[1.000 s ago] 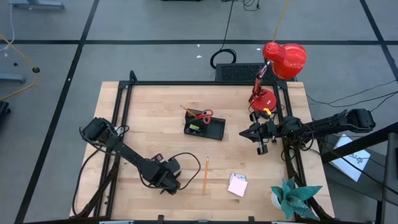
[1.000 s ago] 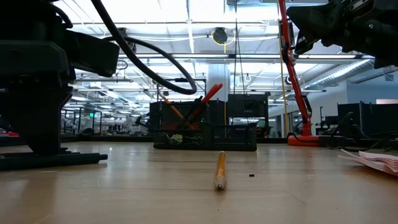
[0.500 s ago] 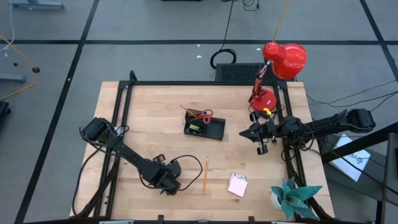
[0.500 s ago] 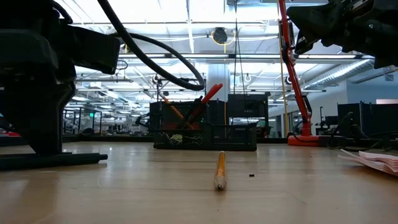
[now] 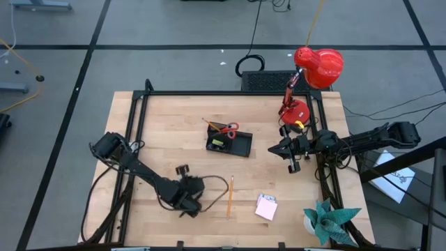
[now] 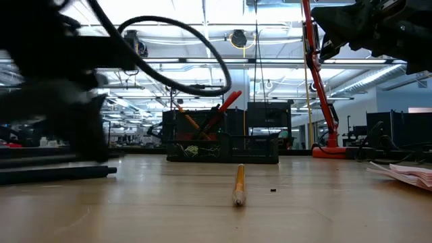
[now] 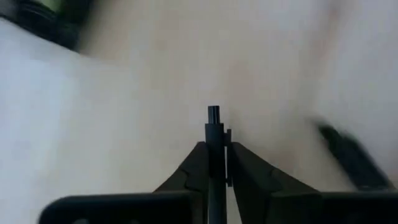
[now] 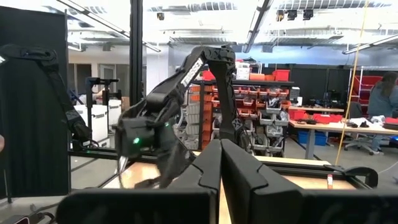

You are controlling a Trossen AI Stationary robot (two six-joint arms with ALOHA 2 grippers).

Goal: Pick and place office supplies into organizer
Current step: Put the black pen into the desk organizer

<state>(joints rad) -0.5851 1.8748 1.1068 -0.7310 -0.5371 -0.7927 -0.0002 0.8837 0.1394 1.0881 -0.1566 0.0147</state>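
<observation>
My left gripper [image 5: 187,208] is low over the near-left part of the table, shut on a thin black pen [image 7: 214,124]. In the low view it is a dark blur [image 6: 74,115]. The black organizer [image 5: 228,143] stands at mid-table with red-handled scissors [image 5: 230,127] and an orange pencil standing in it. An orange pencil [image 5: 230,195] lies flat on the table to the right of my left gripper. A pink sticky-note pad [image 5: 266,207] lies flat farther right. A tiny black clip [image 6: 273,191] lies by the pencil. My right gripper [image 5: 293,166] hangs shut above the right side, holding nothing. My left gripper pinches the black pen between its two fingers [image 7: 249,171]. The pen runs along the fingers, and its end [image 7: 214,114] sticks out past the tips. The fingers slant down toward the table. The blur hides whether the pen is clear of the wood.
A red desk lamp [image 5: 317,66] with its base [image 5: 296,111] stands at the far right, with a black ribbed box [image 5: 268,80] beside it. A teal paper plant [image 5: 327,219] sits at the near right corner. Black frame rails [image 5: 139,139] edge the table. A long dark bar [image 6: 57,172] lies at the low view's left.
My left gripper has rolled about its own pointing line while staying over the same spot near the table's near edge. Its wrist housing now shows turned toward the far side in the high view. The cable loop above it has swung along.
</observation>
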